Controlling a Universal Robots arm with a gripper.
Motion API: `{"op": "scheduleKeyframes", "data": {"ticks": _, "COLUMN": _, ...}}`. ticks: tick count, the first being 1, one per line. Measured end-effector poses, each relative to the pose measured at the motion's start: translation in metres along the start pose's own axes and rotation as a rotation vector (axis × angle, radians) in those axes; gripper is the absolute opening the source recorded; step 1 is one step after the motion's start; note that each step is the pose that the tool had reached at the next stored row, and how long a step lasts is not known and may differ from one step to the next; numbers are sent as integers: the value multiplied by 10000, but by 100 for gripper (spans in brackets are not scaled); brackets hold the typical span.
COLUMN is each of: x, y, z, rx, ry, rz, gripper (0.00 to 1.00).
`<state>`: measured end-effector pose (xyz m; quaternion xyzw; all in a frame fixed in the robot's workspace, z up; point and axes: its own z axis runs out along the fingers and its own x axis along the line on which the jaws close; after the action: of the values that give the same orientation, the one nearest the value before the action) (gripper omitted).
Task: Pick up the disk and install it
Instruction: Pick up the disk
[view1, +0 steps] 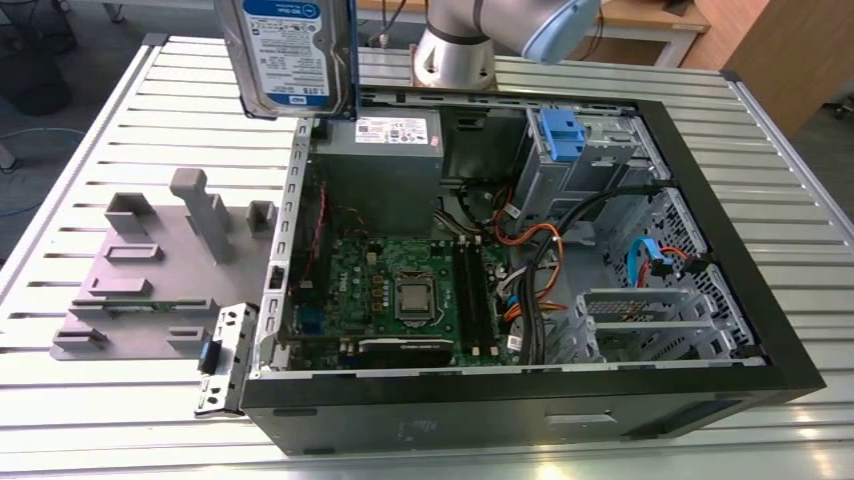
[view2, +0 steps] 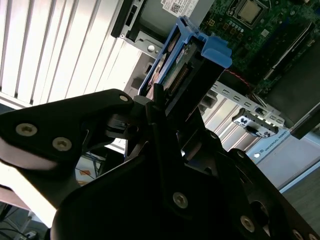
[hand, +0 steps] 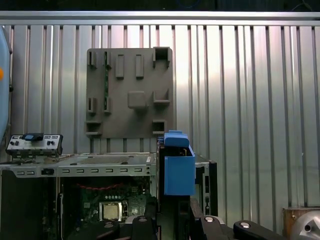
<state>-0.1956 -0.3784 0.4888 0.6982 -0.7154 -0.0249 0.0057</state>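
The disk (view1: 294, 55) hangs upright in the air above the back corner of the open computer case (view1: 747, 290), toward the exterior view's left. It is a silver drive with a blue-and-white label. In the second wrist view my gripper (view2: 172, 107) is shut on the disk (view2: 185, 65). The black fingers (view2: 157, 107) clamp its blue carrier, and the blue end tab (view2: 217, 50) points away from the wrist. In the first wrist view the disk (hand: 179, 172) stands out ahead of the gripper (hand: 172, 220), over the case's edge.
The case lies on its side on a slatted metal table (view1: 107, 130), showing the motherboard (view1: 400, 290), a grey power supply (view1: 380, 165) and drive bays with a blue latch (view1: 561, 135). A grey fixture plate (view1: 147, 270) lies beside the case. The arm's base (view1: 461, 50) stands behind.
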Motion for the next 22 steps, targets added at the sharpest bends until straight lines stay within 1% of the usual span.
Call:
{"op": "scheduleKeyframes", "data": {"ticks": 7, "x": -4, "y": -169, "z": -4, "rx": -1, "ry": 0, "rz": 0, "gripper": 35}}
{"op": "scheduleKeyframes", "data": {"ticks": 22, "x": -14, "y": -555, "z": -14, "rx": -1, "ry": 0, "rz": -1, "gripper": 35}}
